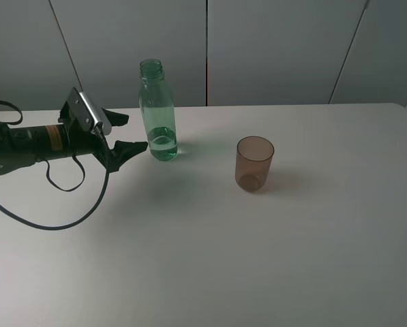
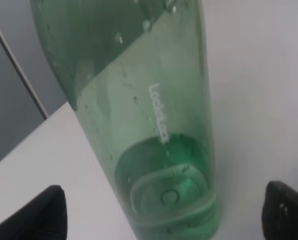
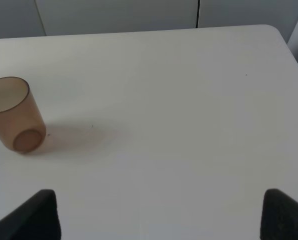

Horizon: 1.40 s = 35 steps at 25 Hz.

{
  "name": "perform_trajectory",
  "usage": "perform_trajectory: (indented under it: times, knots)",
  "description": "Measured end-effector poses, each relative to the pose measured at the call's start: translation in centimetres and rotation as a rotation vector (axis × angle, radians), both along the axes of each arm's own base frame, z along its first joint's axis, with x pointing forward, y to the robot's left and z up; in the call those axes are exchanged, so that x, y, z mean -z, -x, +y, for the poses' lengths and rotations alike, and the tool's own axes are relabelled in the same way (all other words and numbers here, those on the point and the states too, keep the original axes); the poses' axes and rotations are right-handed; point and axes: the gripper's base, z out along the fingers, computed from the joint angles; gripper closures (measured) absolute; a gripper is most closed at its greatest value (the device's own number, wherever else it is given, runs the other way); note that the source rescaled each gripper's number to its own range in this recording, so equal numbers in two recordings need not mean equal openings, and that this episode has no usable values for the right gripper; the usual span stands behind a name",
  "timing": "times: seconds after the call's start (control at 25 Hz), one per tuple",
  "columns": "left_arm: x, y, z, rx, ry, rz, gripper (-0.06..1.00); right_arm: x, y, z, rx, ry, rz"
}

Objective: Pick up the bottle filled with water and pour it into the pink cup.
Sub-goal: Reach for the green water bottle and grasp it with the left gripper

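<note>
the left hand [image 1: 133, 131] reaches in from the left side of the high view, turned sideways just above the counter [image 1: 271, 259], and its jaws are spread wide. the bottle [image 1: 157, 112] stands upright right in front of that gap, just past the fingertips, near the back edge of the counter. in the left wrist view the bottle fills most of the frame, with a dark finger [image 2: 45, 215] off to each side and a strip of counter showing between each one and the green plastic, so the hand isn't pinching anything. the bottle's cap is off and there's only a bit of water [image 1: 163, 144] sitting low in it. white lettering runs along one side.

the cup [image 1: 255, 163] stands upright on the counter to the right of the bottle, well apart from it, open end up.

the right hand [image 3: 160, 215] only shows in its own wrist view: two dark fingertips far apart, spread, with just bare counter between them. the cup is well ahead of it and off to one side. grey wall panels [image 1: 271, 48] run behind the counter.
</note>
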Motion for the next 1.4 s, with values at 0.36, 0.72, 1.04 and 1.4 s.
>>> perform_trajectory:
  times: [0.36, 0.72, 1.04, 1.4]
  knots:
    - [-0.1, -2.0, -0.8, 0.070, 0.070, -0.025, -0.06, 0.0, 0.0, 0.0, 0.000, 0.000, 0.000]
    - [2.1, -2.5, -1.2, 0.109, 0.100, -0.002, -0.06, 0.0, 0.0, 0.0, 0.000, 0.000, 0.000]
    - [2.6, -3.7, -1.7, 0.125, 0.139, -0.026, -0.06, 0.0, 0.0, 0.0, 0.000, 0.000, 0.000]
    - [3.1, -4.7, -3.2, 0.142, 0.189, -0.033, -0.06, 0.0, 0.0, 0.0, 0.000, 0.000, 0.000]
